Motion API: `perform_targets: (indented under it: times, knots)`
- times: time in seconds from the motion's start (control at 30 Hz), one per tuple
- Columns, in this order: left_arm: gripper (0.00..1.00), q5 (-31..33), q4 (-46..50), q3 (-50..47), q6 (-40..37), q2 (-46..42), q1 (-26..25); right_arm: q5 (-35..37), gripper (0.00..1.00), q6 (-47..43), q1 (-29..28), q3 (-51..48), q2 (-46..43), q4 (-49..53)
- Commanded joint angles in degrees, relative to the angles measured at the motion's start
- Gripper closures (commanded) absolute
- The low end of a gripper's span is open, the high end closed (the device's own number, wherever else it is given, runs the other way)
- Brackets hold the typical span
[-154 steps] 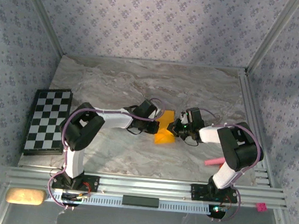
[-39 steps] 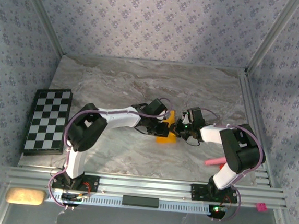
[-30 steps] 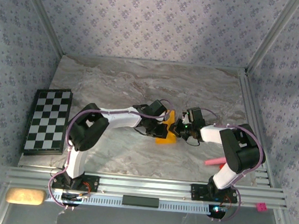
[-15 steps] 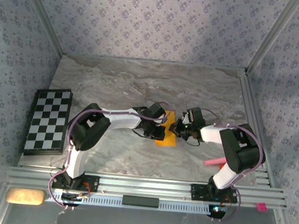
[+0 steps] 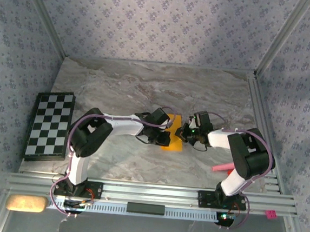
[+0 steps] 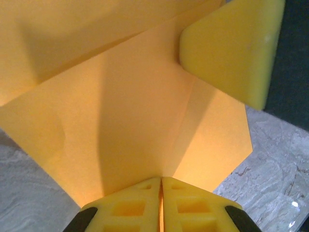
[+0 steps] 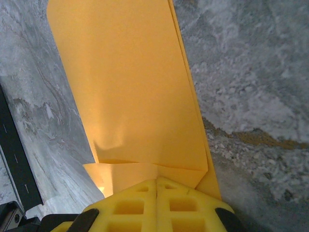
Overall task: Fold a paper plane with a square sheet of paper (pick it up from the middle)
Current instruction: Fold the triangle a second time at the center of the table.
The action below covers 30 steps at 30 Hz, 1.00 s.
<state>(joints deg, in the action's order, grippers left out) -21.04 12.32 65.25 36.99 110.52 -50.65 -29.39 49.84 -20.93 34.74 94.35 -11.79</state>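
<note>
**A:** Where is the paper [image 5: 172, 143] now?

**B:** It's over the middle of the table [image 5: 119, 86], held between the two arms. It's partly folded, with a slanting flap edge and a crease running up from the fingers in the left wrist view. I can't tell whether any part of it touches the marble.

**A:** And the jaws?

**B:** The left gripper [image 6: 161, 181] is slightly open, its yellow fingertips almost meeting on the near corner of the paper [image 6: 135, 125]. The right gripper [image 7: 156, 182] is pinched flat on the opposite end of the paper [image 7: 130, 87], where a small folded layer sits beside its tips. One of the right gripper's fingers [image 6: 231, 48] shows at the top of the left wrist view, on the paper's far edge.

**A:** How do I do this step well?

**B:** I'd say the fold is being lined up. Hold both pinches firm and move the two ends together, so the thin paper neither tears nor buckles. Bring edge to edge squarely before pressing, since a skewed crease would spoil the point. Let go of one side only once the layers lie flat.

**A:** Any writing or labels?

**B:** None that I can read. The paper is plain, the chessboard [image 5: 50, 123] shows only squares, and the pink stick [image 5: 222, 167] has no marks.
</note>
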Motion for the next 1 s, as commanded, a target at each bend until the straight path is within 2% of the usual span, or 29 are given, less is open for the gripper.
perform_targets:
  times: [0.0,0.47,0.97]
  knots:
    - [0.88,-0.5,3.9,-3.5,0.2,-1.5,-0.6,5.4,0.97,-1.9,0.6,-2.0,2.7,8.5]
    - [0.88,1.2,4.1,-10.2,0.0,-6.0,-1.0,5.6,0.97,-2.0,0.6,-1.8,2.6,9.1]
    - [0.87,0.5,1.0,-8.1,1.8,-15.5,-0.4,5.3,0.97,-1.8,0.5,-1.5,2.4,9.3]
